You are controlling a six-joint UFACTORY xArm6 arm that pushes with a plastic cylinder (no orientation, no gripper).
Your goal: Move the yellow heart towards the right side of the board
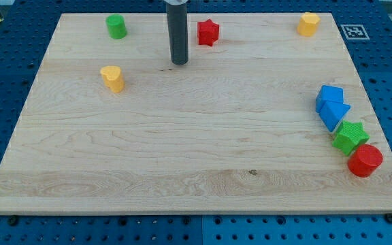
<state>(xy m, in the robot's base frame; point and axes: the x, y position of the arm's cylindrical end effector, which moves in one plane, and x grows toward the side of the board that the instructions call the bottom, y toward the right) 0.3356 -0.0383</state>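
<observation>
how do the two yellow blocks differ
The yellow heart sits at the view's left, near my tip; the yellow hexagon sits at the view's top right corner, far from it. The heart has a lobed, tapering outline; the hexagon has flat sides. The heart's nearest neighbour is the green cylinder; the hexagon stands alone. Both are the same yellow, look similar in size and rest on the board.
</observation>
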